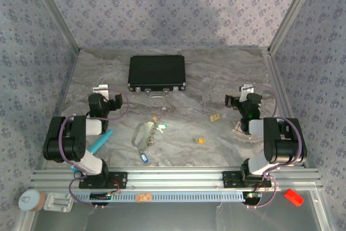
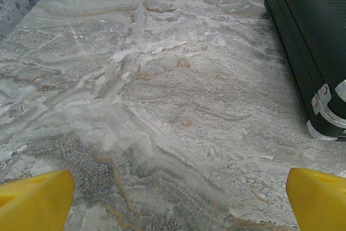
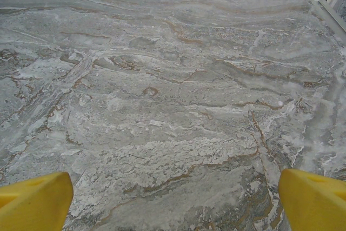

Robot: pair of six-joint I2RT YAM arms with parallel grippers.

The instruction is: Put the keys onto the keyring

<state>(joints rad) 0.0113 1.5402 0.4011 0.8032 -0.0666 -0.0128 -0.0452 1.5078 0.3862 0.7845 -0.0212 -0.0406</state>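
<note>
Over the worktop (image 1: 227, 74), left pincer (image 2: 173, 204) and right pincer (image 3: 173, 201) are hovering wide apart.
The case (image 1: 157, 72) is sitting at the back, blocking nothing; the keyring (image 1: 141, 133) is lying between the arms, keys (image 1: 214, 117) scattered to its right. Being tiny and flat, they risk skidding from a closing pinch.

We read this as a robotics lab test cell: left arm (image 1: 70, 142) & right arm (image 1: 278, 140) bolted side by side to a slotted alu rail (image 1: 178, 177) at the edge of a marble-look bench (image 1: 227, 71); alu corner posts (image 1: 292, 12) and patterned backdrop walls (image 1: 162, 4) box it in on 3 sides.
</note>
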